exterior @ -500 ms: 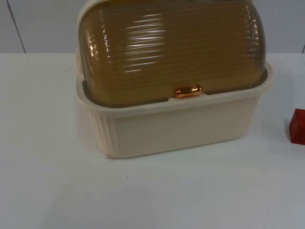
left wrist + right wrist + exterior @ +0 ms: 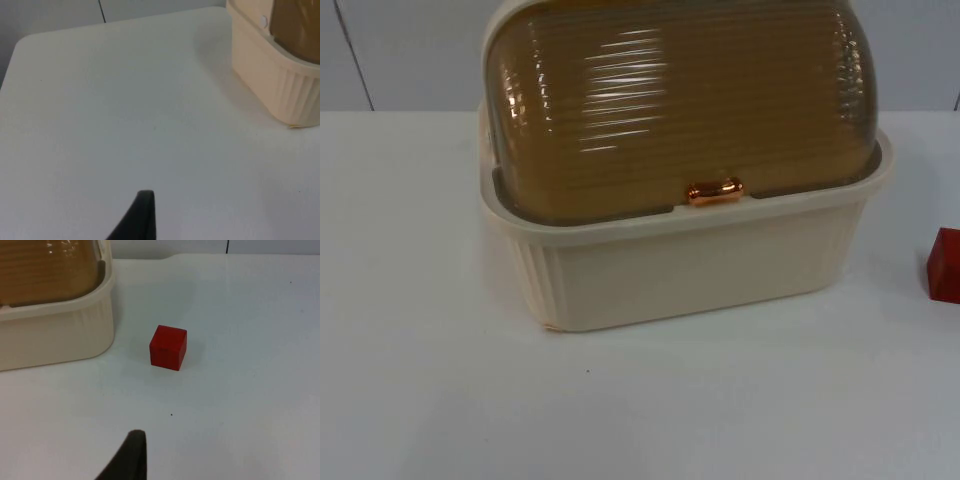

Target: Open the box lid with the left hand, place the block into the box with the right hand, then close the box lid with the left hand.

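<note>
Box: cream ribbed plastic box (image 2: 700,265) on white table (image 2: 440,400), amber ribbed domed lid (image 2: 680,100) closed.
Block: small red cube (image 2: 168,347) just beside box.
Left end effector (image 2: 137,217): fingers' state unclear; approach copper handle (image 2: 714,191) squarely, lift lid rearward.
Right end effector (image 2: 127,457): waits, state unclear.

Cream box (image 2: 272,82) with amber lid (image 2: 297,25) on white table (image 2: 125,115), black fingertip (image 2: 140,217) apart.

Cream plastic box (image 2: 700,270), matt, ribbed at the corners; ribbed translucent amber lid (image 2: 680,100), glossy with bright streaks, carrying a shiny copper-coloured metallic handle (image 2: 714,191). Red block (image 2: 168,347), smooth with a slight sheen. White table (image 2: 620,410), smooth and matt.
</note>
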`<state>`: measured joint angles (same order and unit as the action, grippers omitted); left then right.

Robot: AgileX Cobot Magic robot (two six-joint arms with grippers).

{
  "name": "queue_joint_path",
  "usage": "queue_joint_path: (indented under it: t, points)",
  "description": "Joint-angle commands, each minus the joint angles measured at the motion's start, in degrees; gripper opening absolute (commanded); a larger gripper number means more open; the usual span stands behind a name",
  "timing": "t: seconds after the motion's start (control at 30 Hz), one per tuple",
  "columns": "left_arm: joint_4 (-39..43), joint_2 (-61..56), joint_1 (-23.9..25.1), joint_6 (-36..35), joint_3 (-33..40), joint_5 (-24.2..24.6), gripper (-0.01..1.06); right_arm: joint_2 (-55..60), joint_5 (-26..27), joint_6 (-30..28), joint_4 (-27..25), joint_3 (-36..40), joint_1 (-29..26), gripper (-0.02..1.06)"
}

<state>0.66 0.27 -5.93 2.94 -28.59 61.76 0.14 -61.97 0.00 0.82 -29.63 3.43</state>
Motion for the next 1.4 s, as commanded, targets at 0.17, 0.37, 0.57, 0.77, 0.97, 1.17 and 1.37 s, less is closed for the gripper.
queue_joint_path:
  t: [0.17,0.37,0.57,0.77,0.97,1.17,1.37]
  points:
    - [0.2,-0.3,-0.3,-0.4,0.3,-0.1,1.04,-0.1,0.2,-0.5,0.1,0.1,-0.3,1.05]
    - [0.3,-0.3,-0.3,-0.9,0.3,-0.1,1.04,-0.1,0.2,-0.4,0.1,0.1,-0.3,1.05]
    - [1.0,-0.3,-0.3,-1.9,0.3,-0.1,1.04,-0.1,0.2,-0.4,0.1,0.1,-0.3,1.05]
    - [1.1,-0.3,-0.3,-1.9,0.3,-0.1,1.04,-0.1,0.2,0.6,0.2,0.1,-0.3,1.05]
    - [1.1,-0.3,-0.3,-2.6,0.3,-0.1,1.04,-0.1,0.2,0.9,0.4,0.1,-0.3,1.05]
    - [1.3,-0.3,-0.3,-5.0,-0.9,0.0,1.04,-0.1,-1.3,3.2,0.5,-2.1,-0.3,1.05]
    - [5.3,7.6,-0.3,-5.6,-8.0,-1.1,1.04,6.9,-2.0,3.2,3.7,-10.0,-0.3,1.05]
